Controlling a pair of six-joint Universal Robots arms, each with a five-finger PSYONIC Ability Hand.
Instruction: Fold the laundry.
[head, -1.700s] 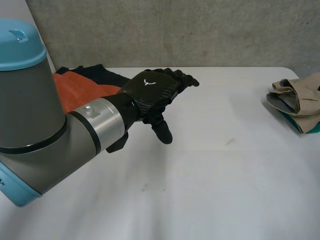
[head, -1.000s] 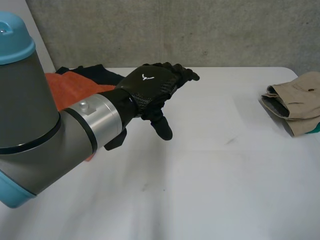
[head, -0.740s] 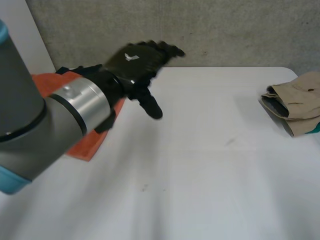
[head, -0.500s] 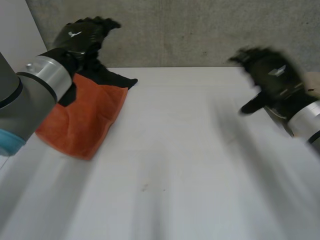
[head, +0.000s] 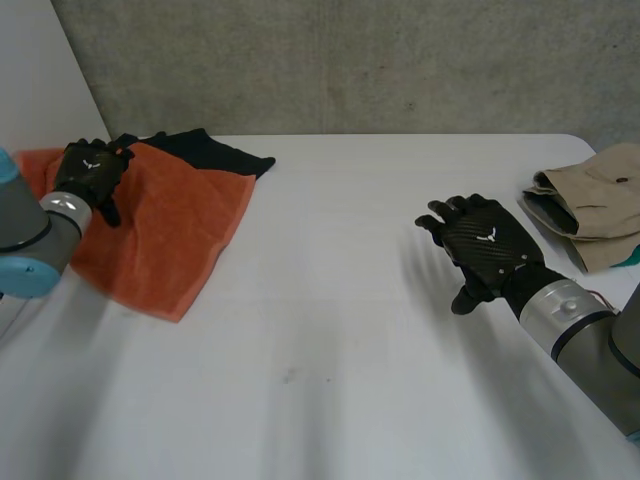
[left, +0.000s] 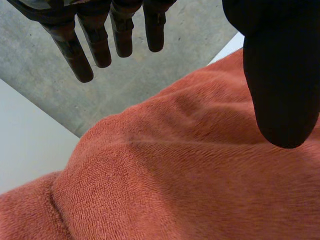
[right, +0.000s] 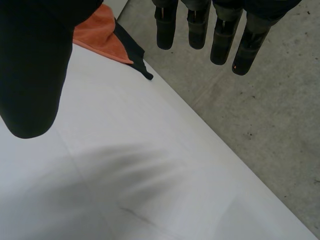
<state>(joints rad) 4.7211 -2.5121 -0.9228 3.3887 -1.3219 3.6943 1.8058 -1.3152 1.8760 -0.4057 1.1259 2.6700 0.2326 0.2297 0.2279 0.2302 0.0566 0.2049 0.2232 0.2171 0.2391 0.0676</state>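
The orange towel (head: 170, 235) lay on the counter (head: 330, 340), under the nearer left robot hand (head: 88, 172), whose fingers were spread and empty. The right robot hand (head: 480, 245), likewise spread, hovered well apart from the towel.

Towel (head: 175, 235) on table (head: 330, 350) left; folded clothes (head: 590, 200) right.

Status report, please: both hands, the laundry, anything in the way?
Left hand open above orange towel. Right hand open above table. Black cloth behind towel, beige folded pile far right. Nothing blocking.
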